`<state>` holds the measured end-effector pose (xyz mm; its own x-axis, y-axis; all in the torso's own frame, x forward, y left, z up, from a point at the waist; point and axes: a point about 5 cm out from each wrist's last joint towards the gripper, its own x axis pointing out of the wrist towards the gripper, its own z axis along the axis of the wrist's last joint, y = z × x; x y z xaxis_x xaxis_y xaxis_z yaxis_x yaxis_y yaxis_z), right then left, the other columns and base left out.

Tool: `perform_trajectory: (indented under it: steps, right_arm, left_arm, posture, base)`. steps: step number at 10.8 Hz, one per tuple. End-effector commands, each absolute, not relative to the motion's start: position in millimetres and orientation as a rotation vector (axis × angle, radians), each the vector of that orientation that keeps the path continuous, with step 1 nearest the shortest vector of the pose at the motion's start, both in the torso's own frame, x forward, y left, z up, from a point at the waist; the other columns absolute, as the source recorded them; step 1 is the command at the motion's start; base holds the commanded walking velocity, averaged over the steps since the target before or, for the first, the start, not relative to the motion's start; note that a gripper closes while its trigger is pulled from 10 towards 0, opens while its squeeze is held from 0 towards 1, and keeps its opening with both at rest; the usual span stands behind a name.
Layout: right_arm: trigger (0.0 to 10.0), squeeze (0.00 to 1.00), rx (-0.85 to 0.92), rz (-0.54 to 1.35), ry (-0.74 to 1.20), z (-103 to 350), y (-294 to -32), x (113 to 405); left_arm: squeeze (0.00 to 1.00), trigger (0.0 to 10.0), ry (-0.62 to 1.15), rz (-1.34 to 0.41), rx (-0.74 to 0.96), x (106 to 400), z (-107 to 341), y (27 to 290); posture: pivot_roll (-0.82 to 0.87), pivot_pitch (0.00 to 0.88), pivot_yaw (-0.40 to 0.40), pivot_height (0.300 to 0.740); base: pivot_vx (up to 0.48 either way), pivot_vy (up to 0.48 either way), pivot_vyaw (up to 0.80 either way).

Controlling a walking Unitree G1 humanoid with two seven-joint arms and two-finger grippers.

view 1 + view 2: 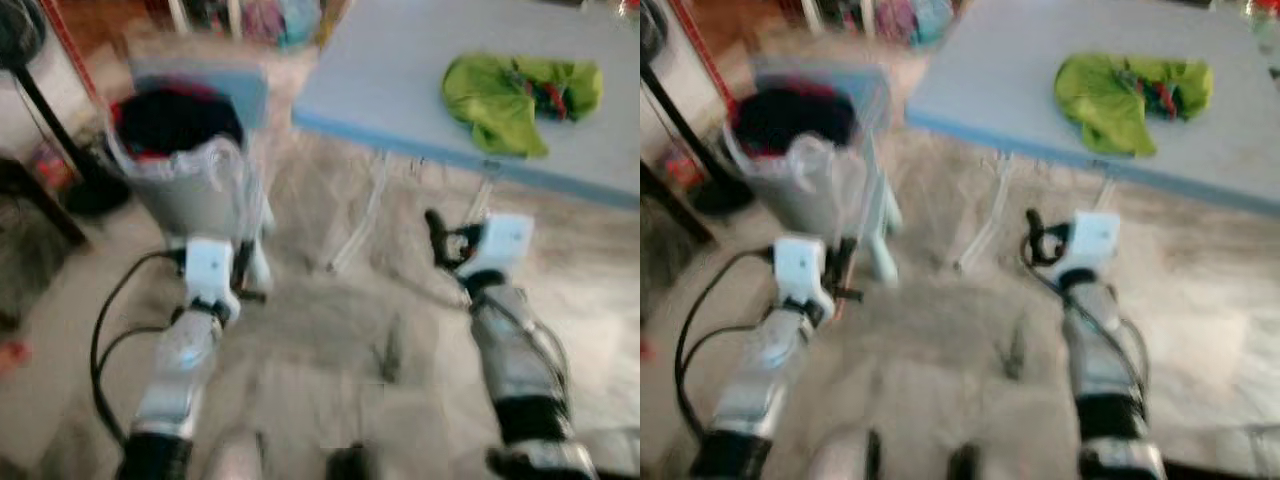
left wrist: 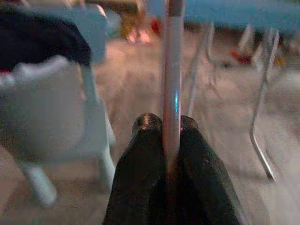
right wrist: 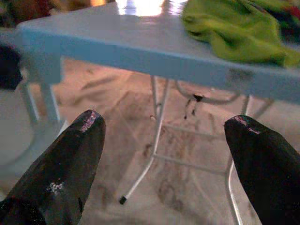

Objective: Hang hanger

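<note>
My left gripper (image 2: 164, 129) is shut on a thin pale rod, the hanger (image 2: 172, 70), which runs straight out from between the black fingers. In the blurred head views this gripper (image 1: 243, 275) is held high above the floor, in front of a grey basket (image 1: 190, 185). My right gripper (image 3: 164, 126) is open with nothing between its fingers. It hangs below the near edge of a light blue table (image 1: 400, 70), by the table's metal legs (image 3: 157, 117). A green garment (image 1: 520, 95) lies bunched on the table top.
The grey basket holds dark and red clothes (image 1: 175, 120) and stands on a pale blue chair (image 1: 240, 95) at the left. A black stand with a round base (image 1: 85, 190) is at the far left. Marbled floor (image 1: 330, 340) stretches between my arms.
</note>
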<state>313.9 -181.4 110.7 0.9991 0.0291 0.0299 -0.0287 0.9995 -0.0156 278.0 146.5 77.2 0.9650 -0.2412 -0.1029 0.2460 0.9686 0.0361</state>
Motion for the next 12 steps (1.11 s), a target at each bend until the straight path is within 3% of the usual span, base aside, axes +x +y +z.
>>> perform_trajectory:
  steps: [1,3,4,6,8,9,11,12]
  right_arm:
    - [10.0,0.0,-0.008,-0.031,0.012,101,-191,310]
    - [10.0,0.0,-0.043,-0.04,0.025,95,-194,305]
    - [10.0,0.0,0.05,-0.026,0.037,94,-195,303]
    - [10.0,0.0,-0.088,0.043,0.062,90,-195,303]
    - [10.0,0.0,-0.229,0.32,0.077,90,-195,301]
    - [10.0,0.0,-0.441,0.625,0.158,90,-206,291]
    - [10.0,0.0,-0.565,0.978,0.374,77,-222,261]
    - [10.0,0.0,-0.594,1.133,0.468,69,-224,243]
  left_arm:
    - [0.0,10.0,0.108,-0.273,0.059,277,74,148]
    - [0.0,10.0,0.121,-0.273,0.049,277,70,153]
    - [0.0,10.0,0.122,-0.275,0.047,277,70,152]
    - [0.0,10.0,0.218,-0.413,0.059,266,55,140]
    - [0.0,10.0,0.4,-0.588,0.13,248,28,146]
    - [0.0,10.0,0.589,-0.686,0.378,230,2,170]
    - [0.0,10.0,0.623,-0.934,0.514,215,-1,177]
    - [0.0,10.0,0.626,-0.992,0.477,213,3,174]
  posture:
    - [0.03,0.128,-0.068,0.74]
    - [0.03,0.124,-0.064,0.74]
    - [0.03,0.124,-0.064,0.74]
    - [0.03,0.122,-0.07,0.74]
    - [0.03,0.124,-0.07,0.74]
    - [0.03,0.122,-0.073,0.74]
    - [0.03,0.121,-0.066,0.74]
    - [0.03,0.121,-0.066,0.74]
  base:
    - [0.0,0.0,0.0]
    - [0.0,0.0,0.0]
    - [0.0,0.0,0.0]
    - [0.0,0.0,0.0]
    - [0.0,0.0,0.0]
    - [0.0,0.0,0.0]
    - [0.0,0.0,0.0]
    - [0.0,0.0,0.0]
